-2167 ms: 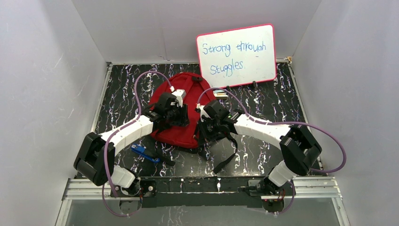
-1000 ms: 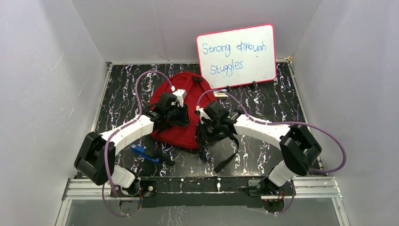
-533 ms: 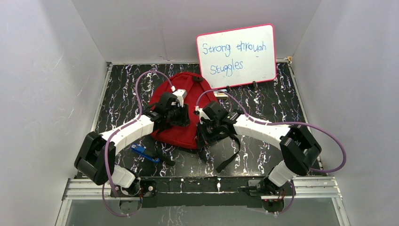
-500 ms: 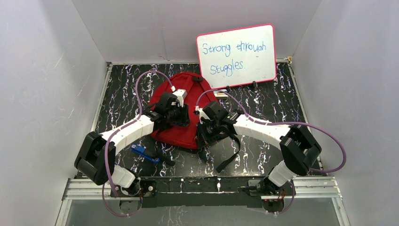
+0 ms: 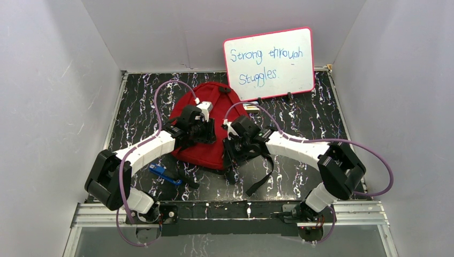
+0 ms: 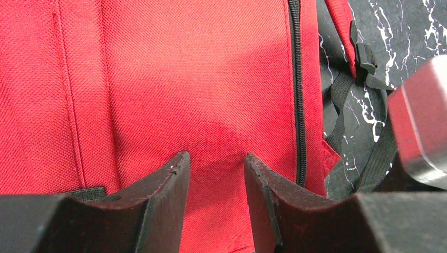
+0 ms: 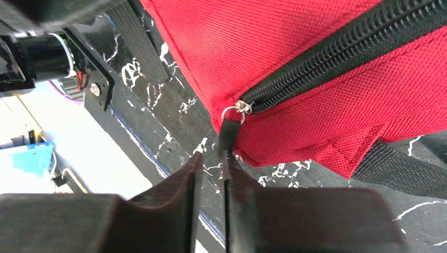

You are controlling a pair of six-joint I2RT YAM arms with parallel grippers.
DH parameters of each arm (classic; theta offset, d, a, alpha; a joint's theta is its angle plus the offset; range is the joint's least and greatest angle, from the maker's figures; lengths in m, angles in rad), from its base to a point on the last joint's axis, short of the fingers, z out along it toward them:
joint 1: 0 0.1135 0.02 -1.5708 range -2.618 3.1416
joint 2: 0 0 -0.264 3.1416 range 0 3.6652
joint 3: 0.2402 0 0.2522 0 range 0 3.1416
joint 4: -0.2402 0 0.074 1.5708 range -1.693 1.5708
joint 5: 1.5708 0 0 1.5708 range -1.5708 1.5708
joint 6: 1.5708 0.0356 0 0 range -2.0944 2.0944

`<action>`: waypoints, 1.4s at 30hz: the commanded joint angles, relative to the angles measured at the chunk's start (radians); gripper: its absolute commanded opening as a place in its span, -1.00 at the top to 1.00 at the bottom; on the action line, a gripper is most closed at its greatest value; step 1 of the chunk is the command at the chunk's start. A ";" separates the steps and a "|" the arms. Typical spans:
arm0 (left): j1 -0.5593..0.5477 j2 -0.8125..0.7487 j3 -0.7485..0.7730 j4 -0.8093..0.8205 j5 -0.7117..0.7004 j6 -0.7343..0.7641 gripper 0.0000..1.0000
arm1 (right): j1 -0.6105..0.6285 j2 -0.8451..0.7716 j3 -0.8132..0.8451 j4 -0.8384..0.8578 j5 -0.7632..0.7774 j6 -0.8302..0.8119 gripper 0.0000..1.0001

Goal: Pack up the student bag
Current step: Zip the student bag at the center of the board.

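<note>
Both arms reach forward and bend inward, so the two wrists are near each other. The left gripper (image 6: 216, 192) points down with its jaws apart. The right gripper (image 7: 213, 168) pinches a zipper pull (image 7: 228, 138) between almost closed jaws.

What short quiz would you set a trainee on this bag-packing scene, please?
1. True or false: the left gripper is shut on a black strap.
2. What does the right gripper pinch? A) the zipper pull B) a pencil C) a notebook
3. Fill in: the student bag is made of ____ fabric.

Key: 1 false, it is open over the bag's fabric; 2 A; 3 red.
</note>
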 commanded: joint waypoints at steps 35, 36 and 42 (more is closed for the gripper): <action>-0.013 0.045 -0.012 -0.050 0.018 0.017 0.19 | -0.005 -0.042 -0.103 0.219 0.014 0.171 0.86; -0.013 0.046 -0.012 -0.050 0.020 0.016 0.19 | -0.007 -0.049 -0.103 0.219 0.016 0.172 0.91; -0.016 0.043 -0.022 -0.049 0.019 0.014 0.20 | -0.066 -0.092 -0.126 0.246 0.010 0.187 1.00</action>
